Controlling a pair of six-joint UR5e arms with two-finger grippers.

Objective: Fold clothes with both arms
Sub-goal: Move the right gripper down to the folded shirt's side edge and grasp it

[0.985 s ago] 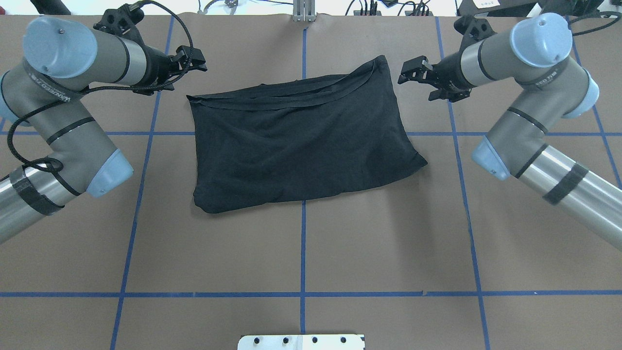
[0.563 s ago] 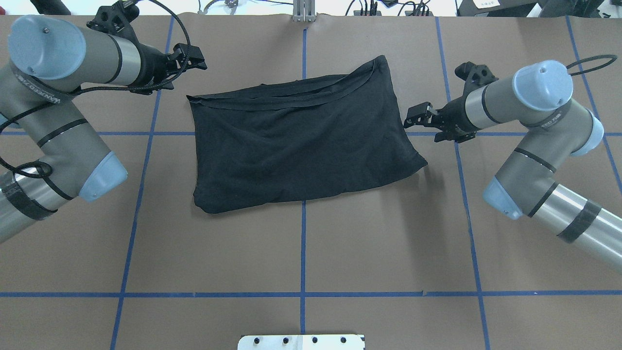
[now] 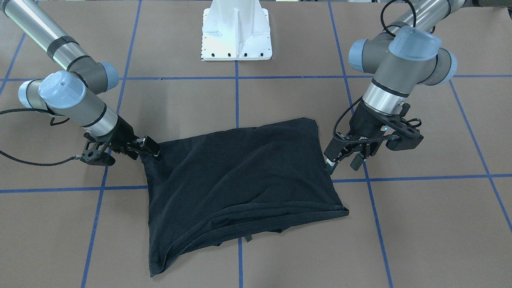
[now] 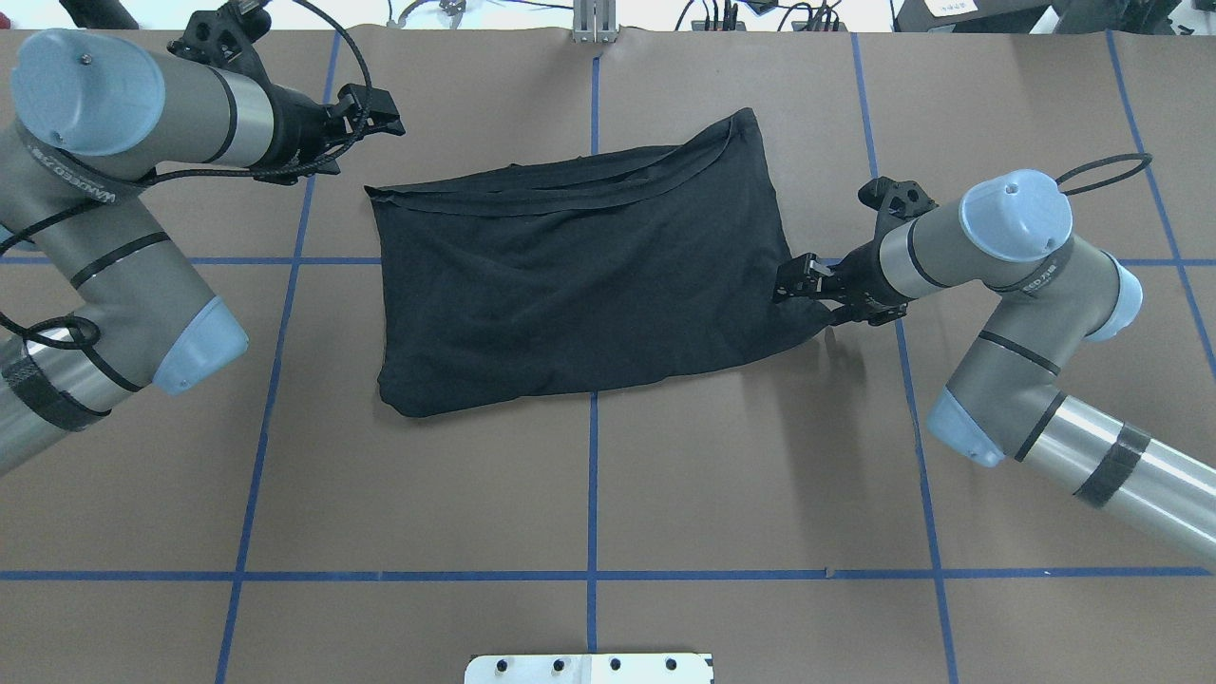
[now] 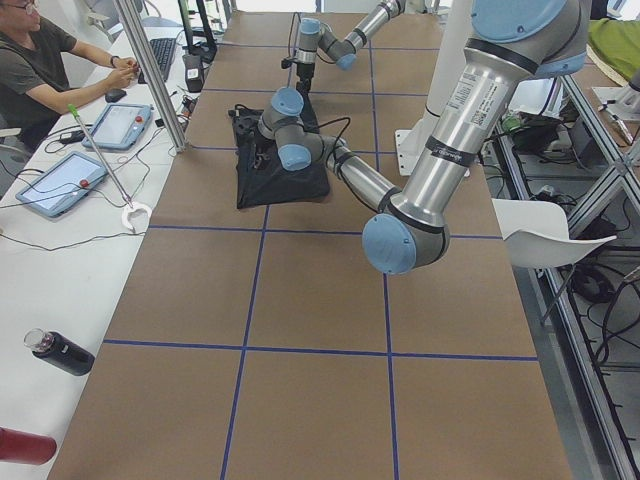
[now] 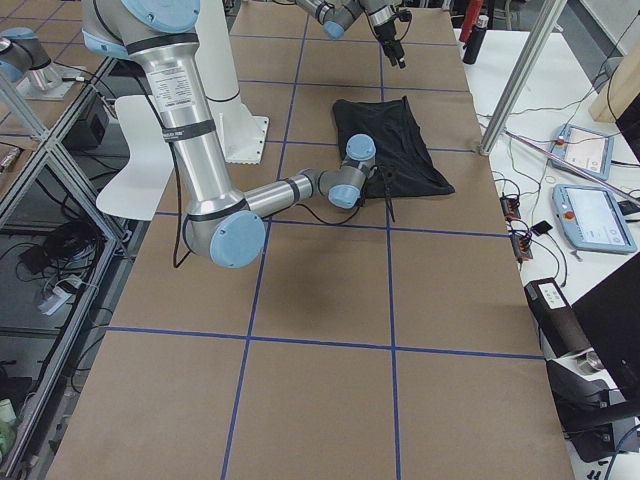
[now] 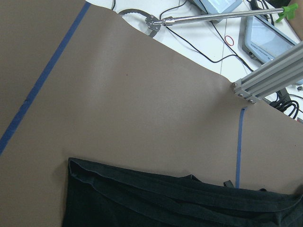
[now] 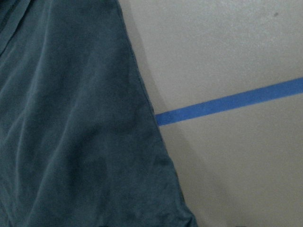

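The clothes are one black T-shirt [image 4: 589,266] lying folded in a rough rectangle on the brown table, with layered hems along its far edge; no print shows. My right gripper [image 4: 793,282] is low at the shirt's right edge, near its near-right corner, fingers open, tips at the cloth [image 3: 152,150]. The right wrist view shows only that shirt [image 8: 71,118] edge over a blue tape line. My left gripper [image 4: 378,109] hangs open above the table just beyond the shirt's far-left corner and holds nothing [image 3: 341,160]. Its wrist view looks down on the shirt's [image 7: 180,203] far hem.
Blue tape lines [image 4: 593,475] grid the brown table. The white pedestal base [image 3: 236,32] stands at the robot's side. An aluminium post [image 4: 594,24] and cables line the far edge. A person [image 5: 50,60] sits at a side bench with tablets [image 5: 60,185].
The right arm swung from the shirt's far-right corner toward the robot along its right edge and dropped to the cloth. The left arm shifted slightly, its gripper staying in place.
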